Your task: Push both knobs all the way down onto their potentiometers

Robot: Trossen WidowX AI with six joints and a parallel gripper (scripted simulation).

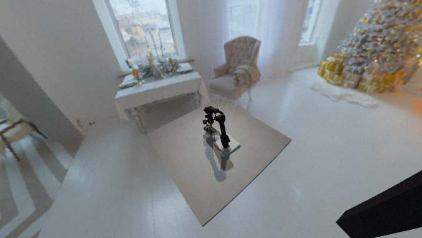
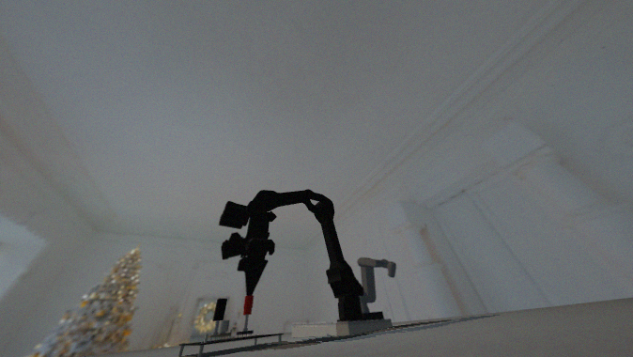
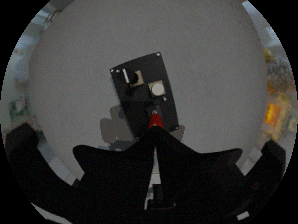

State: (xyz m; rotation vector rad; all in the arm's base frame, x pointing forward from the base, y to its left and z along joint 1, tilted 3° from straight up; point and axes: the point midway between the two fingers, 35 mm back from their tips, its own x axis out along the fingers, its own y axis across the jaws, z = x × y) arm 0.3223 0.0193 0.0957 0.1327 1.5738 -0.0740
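The circuit board (image 2: 265,335) (image 3: 170,114) stands on short legs. A red knob (image 2: 248,305) (image 3: 156,120) stands upright on its shaft, with bare shaft showing between it and its potentiometer (image 2: 244,333). A black knob (image 2: 220,309) (image 3: 132,78) stands high on its shaft, slightly tilted in the exterior view, with a gap below it. My gripper (image 2: 249,294) (image 3: 154,129) is shut and points down, holding nothing. Its tips are at the top of the red knob and look to be touching it. The fingers partly hide the knob in the wrist view.
On the board, a round pale part (image 3: 157,89) and a small upright white part (image 3: 126,76) stand near the black knob. The arm's pale base plate (image 1: 235,144) (image 2: 314,330) is to the right of the board, towards the middle of the table (image 1: 194,188).
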